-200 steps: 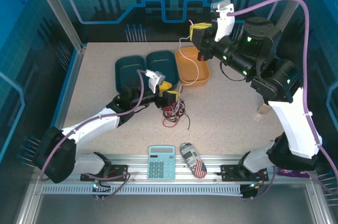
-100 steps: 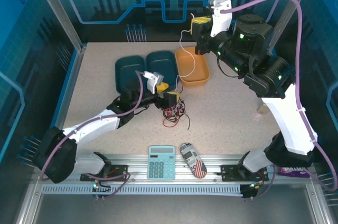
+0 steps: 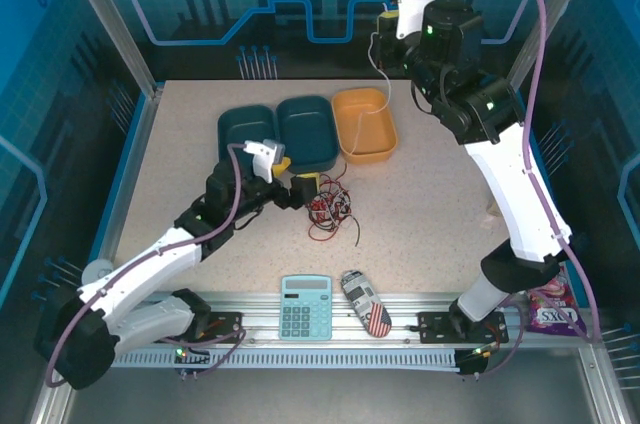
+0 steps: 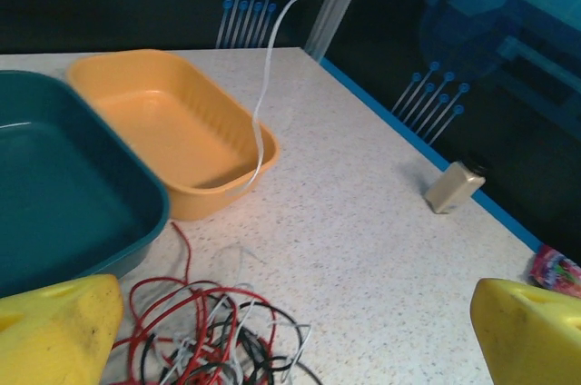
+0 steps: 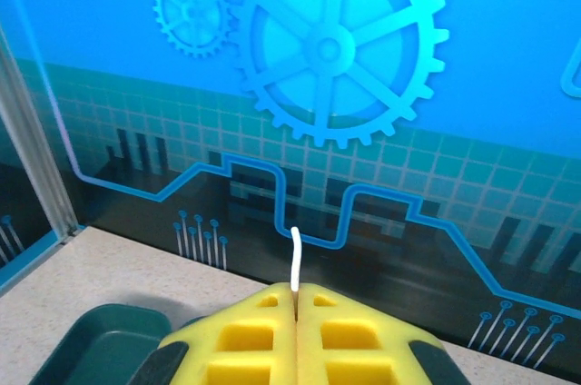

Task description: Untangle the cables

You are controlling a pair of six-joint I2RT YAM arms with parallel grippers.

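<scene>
Cables (image 4: 211,335) red-black-white tangle, left claw (image 4: 295,301) apart, right claw (image 5: 296,294) clamping white strand (image 5: 294,260)

Brightly, evenly lit from above the tabletop (image 3: 440,214); soft, faint shadows on it; dimmer beyond its edges; sharp focus across it.

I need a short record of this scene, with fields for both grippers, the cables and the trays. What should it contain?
left gripper: open, well above the table by the tangle, holding nothing
right gripper: shut on white cable, raised high
white cable: hangs from the right gripper, lower end at the orange tray's front rim
tangle: red, black and pale cables, on the table in front of the teal trays
orange tray: right of the teal trays
teal trays: two, side by side
</scene>
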